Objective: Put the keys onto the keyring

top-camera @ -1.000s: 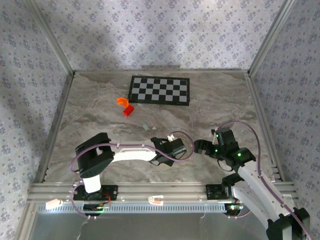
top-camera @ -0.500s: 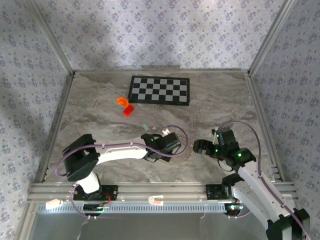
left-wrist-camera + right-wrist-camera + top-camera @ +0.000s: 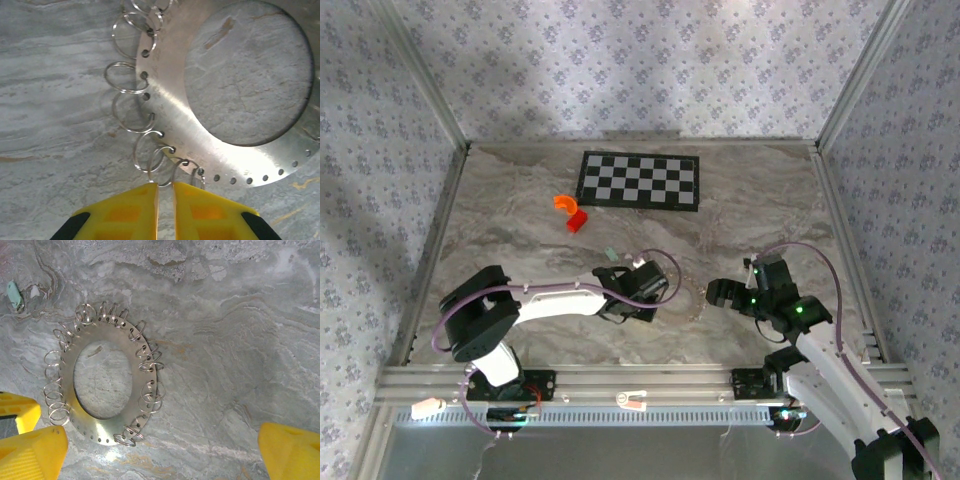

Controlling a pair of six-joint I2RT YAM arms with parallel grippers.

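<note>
On the grey table (image 3: 225, 340) lies the keyring (image 3: 107, 332), a flat silver ring with little wire loops (image 3: 125, 77). The left claw (image 3: 166, 192) is pressed almost together at one loop; I cannot tell if it pinches it. The right claw (image 3: 160, 450) is spread wide. The tiny green key (image 3: 14, 295) lies near, not touching. I think it is best to hold the ring still, then pick up the key slowly

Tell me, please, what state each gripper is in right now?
Left gripper: nearly shut at small wire rings on the keyring; grip cannot be told.
Right gripper: open, holding nothing.
</note>
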